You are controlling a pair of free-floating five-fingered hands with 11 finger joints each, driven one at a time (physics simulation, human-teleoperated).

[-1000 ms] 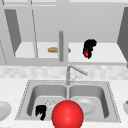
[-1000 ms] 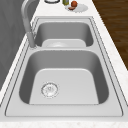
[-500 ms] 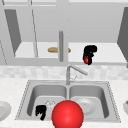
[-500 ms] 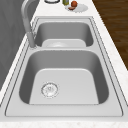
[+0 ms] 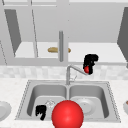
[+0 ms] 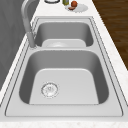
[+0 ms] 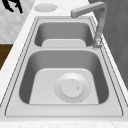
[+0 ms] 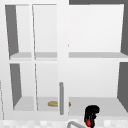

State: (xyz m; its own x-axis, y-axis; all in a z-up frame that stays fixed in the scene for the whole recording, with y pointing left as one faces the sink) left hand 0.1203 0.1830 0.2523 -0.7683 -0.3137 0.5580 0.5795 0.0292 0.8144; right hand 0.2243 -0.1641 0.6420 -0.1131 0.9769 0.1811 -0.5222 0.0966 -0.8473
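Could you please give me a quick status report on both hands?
Right hand curled round a small red ball, above the faucet. Left hand idle, low by the left basin. Cabinet shelf behind.

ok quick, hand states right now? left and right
Left hand: low at the front of the sink, fingers open, holding nothing.
Right hand: up by the faucet, shut on a small red ball.

plate [image 7: 72,87] in right basin, faucet [image 5: 75,70] behind divider
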